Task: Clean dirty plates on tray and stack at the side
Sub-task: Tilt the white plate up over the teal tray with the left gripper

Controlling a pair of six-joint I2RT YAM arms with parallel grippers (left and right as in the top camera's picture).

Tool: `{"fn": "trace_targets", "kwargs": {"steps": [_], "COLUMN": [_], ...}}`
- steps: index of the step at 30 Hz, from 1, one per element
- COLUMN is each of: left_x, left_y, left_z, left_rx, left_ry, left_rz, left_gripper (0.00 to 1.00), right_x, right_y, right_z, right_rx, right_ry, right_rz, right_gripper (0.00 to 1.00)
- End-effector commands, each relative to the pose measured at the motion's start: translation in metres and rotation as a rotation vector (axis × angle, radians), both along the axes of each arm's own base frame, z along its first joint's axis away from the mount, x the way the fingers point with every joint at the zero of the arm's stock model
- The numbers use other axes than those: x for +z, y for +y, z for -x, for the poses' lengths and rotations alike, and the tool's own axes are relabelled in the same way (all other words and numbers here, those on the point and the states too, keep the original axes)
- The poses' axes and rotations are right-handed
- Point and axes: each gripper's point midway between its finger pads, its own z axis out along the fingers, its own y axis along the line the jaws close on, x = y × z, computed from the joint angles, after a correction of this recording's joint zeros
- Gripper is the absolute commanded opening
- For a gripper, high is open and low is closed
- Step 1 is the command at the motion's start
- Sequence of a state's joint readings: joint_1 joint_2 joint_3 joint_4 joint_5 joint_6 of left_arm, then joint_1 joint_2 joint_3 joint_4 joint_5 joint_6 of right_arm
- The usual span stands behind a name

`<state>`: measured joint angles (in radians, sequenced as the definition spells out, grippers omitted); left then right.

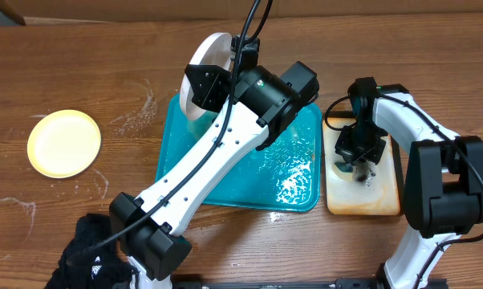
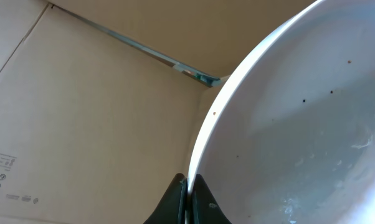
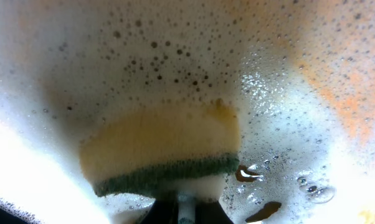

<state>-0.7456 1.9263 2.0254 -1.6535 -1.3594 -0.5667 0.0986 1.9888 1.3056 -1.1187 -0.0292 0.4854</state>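
Wooden tabletop (image 1: 81, 64), with the tray (image 1: 298, 160) at centre. Left gripper (image 2: 189, 186) pinches the rim of a white plate (image 2: 299, 124), held tilted over the tray's far edge; a yellow plate (image 1: 63, 143) lies well apart at the left. Right gripper (image 1: 360, 164) clasps a sponge (image 3: 162, 149) in the foamy cream tray (image 1: 386, 201). Risk — scrubbing pressure could slip the wet rim from so narrow a pinch. Only the left wrist view shows the plate's specks.
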Motion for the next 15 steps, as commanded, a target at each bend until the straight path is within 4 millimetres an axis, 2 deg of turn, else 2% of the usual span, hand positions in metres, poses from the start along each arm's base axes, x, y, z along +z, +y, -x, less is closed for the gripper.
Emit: {"fn": "trace_targets", "kwargs": {"steps": [1, 11, 13, 15], "left_x": [0.015, 0.013, 0.0, -0.022], "left_y": [0.001, 0.001, -0.001, -0.003], "left_z": [0.001, 0.001, 0.002, 0.005], "left_rx": [-0.002, -0.002, -0.002, 0.016], "left_ry": [-0.046, -0.041, 0.005, 0.074], "left_rz": [-0.015, -0.006, 0.061, 0.181], "left_gripper": [0.04, 0.04, 0.04, 0.04], "right_x": [-0.011, -0.011, -0.011, -0.011], "right_y": [0.011, 0.011, 0.011, 0.011], "right_z": [0.014, 0.014, 0.014, 0.014], "right_rx": [-0.004, -0.004, -0.004, -0.003], "right_ry": [0.052, 0.052, 0.052, 0.052], "right_rz": [-0.058, -0.058, -0.058, -0.058], "right_gripper": [0.04, 0.04, 0.04, 0.04]}}
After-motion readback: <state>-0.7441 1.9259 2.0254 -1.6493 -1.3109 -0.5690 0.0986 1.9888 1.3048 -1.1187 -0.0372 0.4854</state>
